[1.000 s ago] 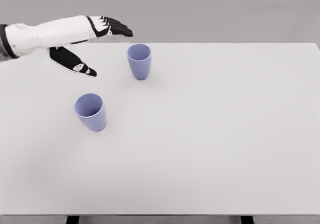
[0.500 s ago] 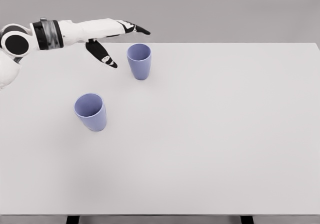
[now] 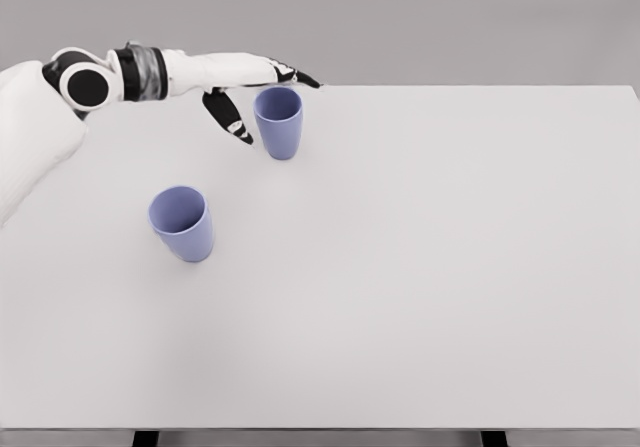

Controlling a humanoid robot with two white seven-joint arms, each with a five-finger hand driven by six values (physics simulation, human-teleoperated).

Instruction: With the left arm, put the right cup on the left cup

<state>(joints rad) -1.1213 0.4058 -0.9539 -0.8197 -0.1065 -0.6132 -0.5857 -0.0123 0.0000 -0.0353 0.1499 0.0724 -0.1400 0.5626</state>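
A: As the left hand (image 3: 255, 92) closed on the right cup (image 3: 278, 122), what had changed over the last second?

B: It had travelled rightward along the table's far edge. Fingers were spread wide and holding nothing, the long ones reaching behind the rim, the thumb (image 3: 230, 117) hanging just left of the wall. Contact could not be confirmed.

A: And the cups?

B: Neither had moved. The right cup stood upright near the far edge; the left cup (image 3: 181, 223) stood well apart, nearer the camera, on the table (image 3: 420, 267).

A: Meaning?

B: Approach looked nearly finished; the grasp, lift and stacking all remained. The right arm was out of view.
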